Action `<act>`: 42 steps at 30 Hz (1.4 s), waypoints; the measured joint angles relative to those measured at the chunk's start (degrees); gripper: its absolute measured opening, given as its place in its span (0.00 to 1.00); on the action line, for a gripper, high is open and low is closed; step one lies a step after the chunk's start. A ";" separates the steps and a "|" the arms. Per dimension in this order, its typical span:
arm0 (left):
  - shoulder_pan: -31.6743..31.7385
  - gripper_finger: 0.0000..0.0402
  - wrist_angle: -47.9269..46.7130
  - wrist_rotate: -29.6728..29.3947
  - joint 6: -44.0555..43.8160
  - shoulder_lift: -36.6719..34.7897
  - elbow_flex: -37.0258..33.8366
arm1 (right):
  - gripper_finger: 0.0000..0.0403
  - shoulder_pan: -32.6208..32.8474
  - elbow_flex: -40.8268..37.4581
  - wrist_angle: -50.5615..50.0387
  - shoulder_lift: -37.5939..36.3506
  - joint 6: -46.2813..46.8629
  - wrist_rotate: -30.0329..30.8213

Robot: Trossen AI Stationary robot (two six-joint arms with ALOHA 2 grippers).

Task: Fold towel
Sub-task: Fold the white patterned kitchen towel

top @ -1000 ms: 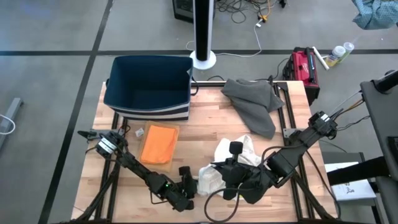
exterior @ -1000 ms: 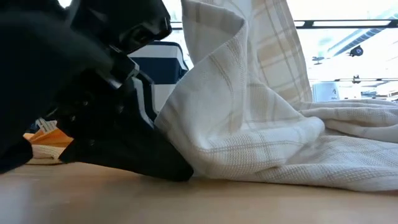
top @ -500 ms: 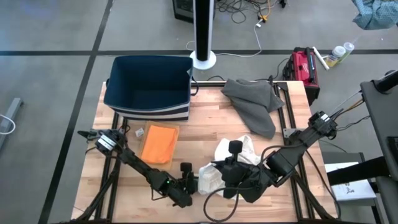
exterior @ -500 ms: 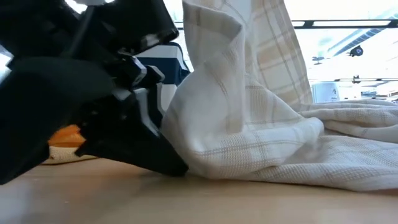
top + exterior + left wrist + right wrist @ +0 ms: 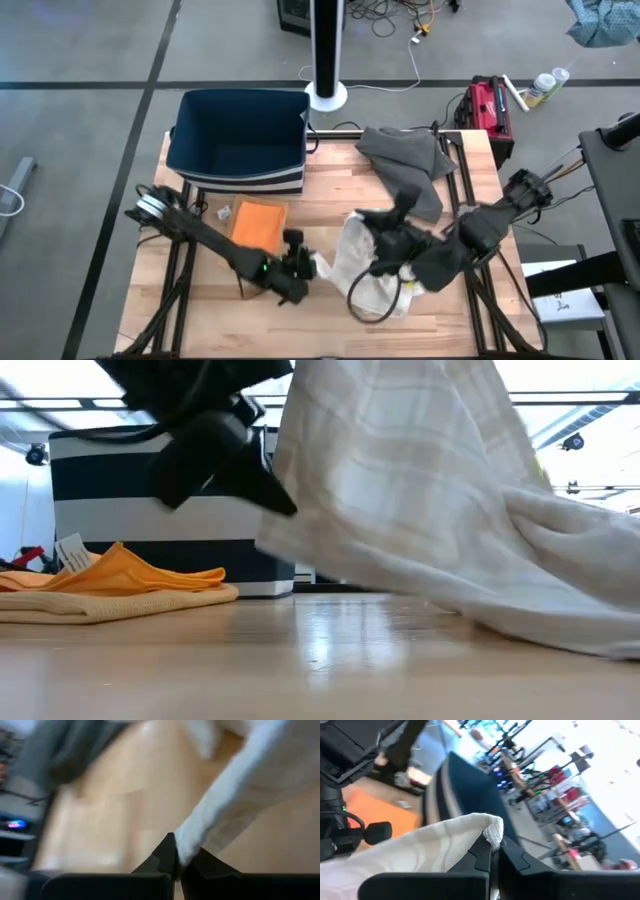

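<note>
You have the towel (image 5: 362,262) off the table along most of its near edge: a cream cloth with faint tan plaid lines, rumpled, hanging in loose folds between the two arms at the table's front middle. Your left gripper (image 5: 178,858) is pinched shut on one corner. Your right gripper (image 5: 493,849) is clamped on another corner, whose edge bunches above the fingers. An orange cloth (image 5: 110,585) lies folded before the striped bin (image 5: 240,140); a grey cloth (image 5: 410,165) sits behind.
</note>
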 joint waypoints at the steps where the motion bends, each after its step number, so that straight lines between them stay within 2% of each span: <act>1: 1.02 0.00 -1.21 -0.79 1.58 -2.01 -0.12 | 0.01 -0.43 0.95 -0.11 -0.32 -1.37 0.11; 5: 4.96 0.00 -0.55 -3.32 10.11 -12.87 0.06 | 0.01 -1.97 5.18 -0.38 -0.87 -7.05 -0.19; 9: 9.21 0.00 -0.84 -2.62 18.60 -23.81 1.78 | 0.01 -3.56 9.82 -0.27 -0.84 -17.53 -0.41; 12: 12.65 0.00 -0.37 0.69 23.47 -30.76 5.45 | 0.01 -5.34 13.50 1.02 -0.84 -24.25 -0.38; 16: 17.00 0.00 -0.10 8.50 26.82 -34.86 11.97 | 0.01 -8.62 17.37 3.88 -0.84 -32.47 -0.82; 19: 18.69 0.00 -0.62 12.32 28.99 -35.13 17.21 | 0.01 -11.75 19.81 4.01 -0.84 -35.72 -1.85; 26: 20.29 0.00 -1.75 13.89 33.20 -30.73 30.15 | 0.01 -18.31 24.52 3.77 -1.33 -46.31 1.17; 30: 21.63 0.00 -3.56 14.03 34.76 -26.65 41.00 | 0.01 -20.83 29.68 4.24 -2.16 -50.54 4.15; 33: 22.93 0.00 -6.36 14.57 35.49 -23.22 49.76 | 0.01 -21.67 29.02 7.73 -5.11 -53.41 4.41; 35: 23.73 0.00 -9.57 15.72 35.29 -20.96 54.95 | 0.01 -21.89 29.01 8.76 -6.57 -52.58 4.32; 38: 24.14 0.00 -14.58 18.73 32.74 -18.67 60.57 | 0.01 -21.89 29.01 6.60 -8.88 -46.34 3.52; 42: 24.23 0.00 -18.54 19.82 30.75 -17.08 62.21 | 0.01 -21.95 28.98 -1.28 -11.44 -35.48 -5.16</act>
